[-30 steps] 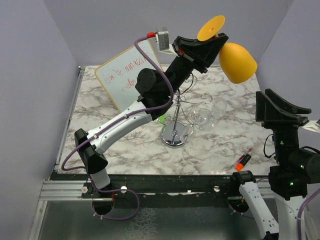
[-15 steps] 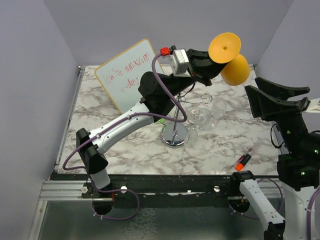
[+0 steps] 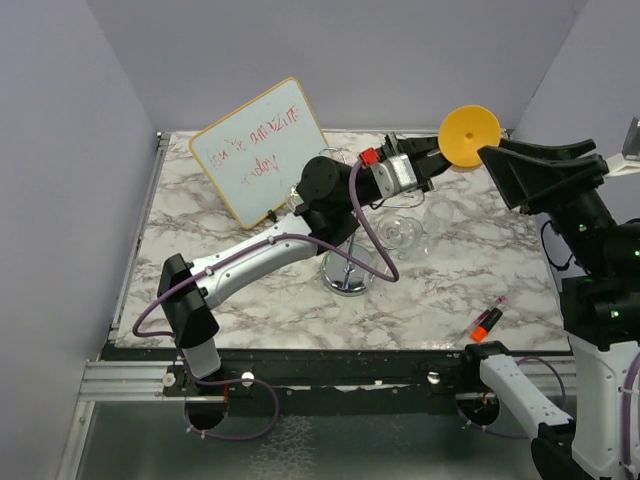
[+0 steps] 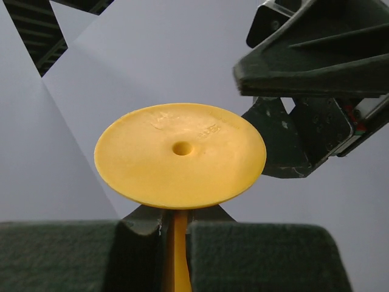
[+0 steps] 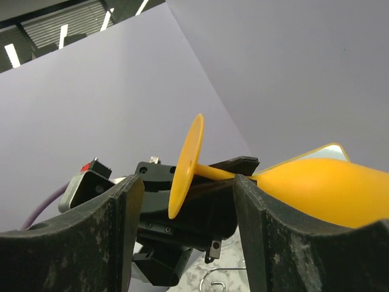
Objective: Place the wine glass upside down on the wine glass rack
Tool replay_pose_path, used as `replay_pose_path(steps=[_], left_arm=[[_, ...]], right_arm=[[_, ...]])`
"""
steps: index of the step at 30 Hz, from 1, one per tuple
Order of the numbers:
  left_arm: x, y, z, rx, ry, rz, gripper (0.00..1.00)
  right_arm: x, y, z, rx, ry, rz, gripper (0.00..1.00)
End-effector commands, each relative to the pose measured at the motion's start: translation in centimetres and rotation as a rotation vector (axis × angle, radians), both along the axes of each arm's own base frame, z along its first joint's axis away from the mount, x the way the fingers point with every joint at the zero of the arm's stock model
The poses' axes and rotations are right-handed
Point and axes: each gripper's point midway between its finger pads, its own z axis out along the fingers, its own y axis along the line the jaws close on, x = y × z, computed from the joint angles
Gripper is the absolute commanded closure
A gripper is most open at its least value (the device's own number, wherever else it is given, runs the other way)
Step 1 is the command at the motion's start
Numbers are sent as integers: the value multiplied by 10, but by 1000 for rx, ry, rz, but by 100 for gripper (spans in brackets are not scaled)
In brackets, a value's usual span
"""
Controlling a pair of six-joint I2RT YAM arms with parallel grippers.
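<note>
wine glass (image 3: 470,137) stem | pinched in left jaws | right jaws beside (parted)

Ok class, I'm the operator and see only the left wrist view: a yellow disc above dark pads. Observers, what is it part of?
Observer: It is the foot of a wine glass. The right wrist view shows its yellow bowl lying sideways.
Operator: Where is the rack?
Observer: The wine glass rack stands on the table, partly hidden by the left arm in the top view.
Operator: Is the right gripper shut?
Observer: No, the right gripper is open. Its own camera shows the foot framed between its fingers.
</note>
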Motion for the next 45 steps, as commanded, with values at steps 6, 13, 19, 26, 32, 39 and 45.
replay_pose_path(steps=[6,13,19,26,32,39,45], left_arm=[[0,5,-10,17,-155,132,100],[1,6,-12,23,-161,145,100],[-2,10,-8,15,-140,125,82],[-10,24,-3,1,-96,100,34],[-19,54,5,-29,-50,118,19],[-36,95,9,-72,56,94,17],[-27,149,8,-139,273,186,12]], right_arm=[[16,10,-9,29,115,77,52],[13,11,-5,30,123,86,77],[16,10,-3,34,126,76,99],[18,0,10,69,71,14,99],[21,-16,16,104,23,-91,99],[39,-31,10,115,33,-196,99],[70,-27,-8,81,81,-203,99]])
